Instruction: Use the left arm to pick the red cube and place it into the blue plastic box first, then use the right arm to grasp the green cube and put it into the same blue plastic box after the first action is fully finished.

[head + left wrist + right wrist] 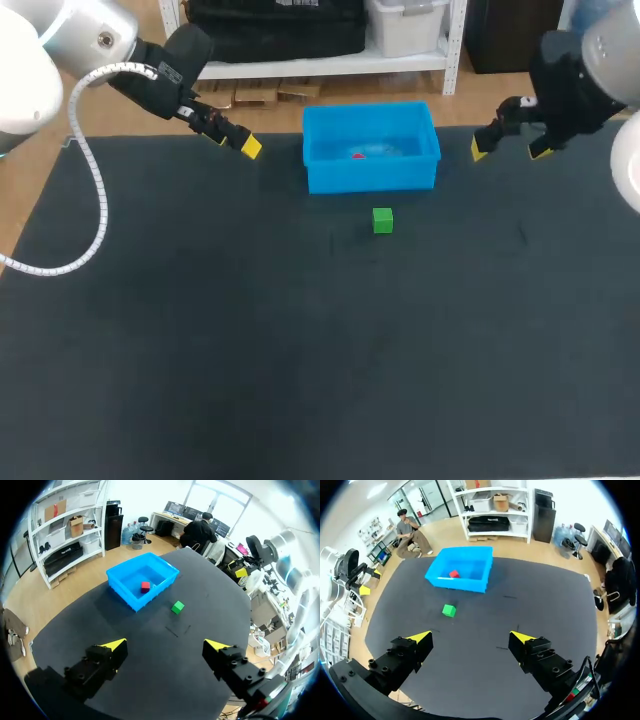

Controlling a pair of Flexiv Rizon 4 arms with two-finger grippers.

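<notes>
You have the left hand (165, 645) spread wide, gripping nothing, above the worktop's (300, 350) far-left edge | right hand (470, 637) likewise, far-right edge | red cube (145, 586) inside blue plastic box (370, 175), mid far edge | green cube (382, 220) on worktop just beside the box's near wall.

The head camera is looking down on the table (200, 350) from behind; 2 wrist cameras (high, at opposite sides) are facing inward, all 3 sharing the blue box (370, 176).

Desk (200, 350): 1 dark, matte surface filling most of the head view. Faint short marks (510, 597) lie scattered on it.
</notes>
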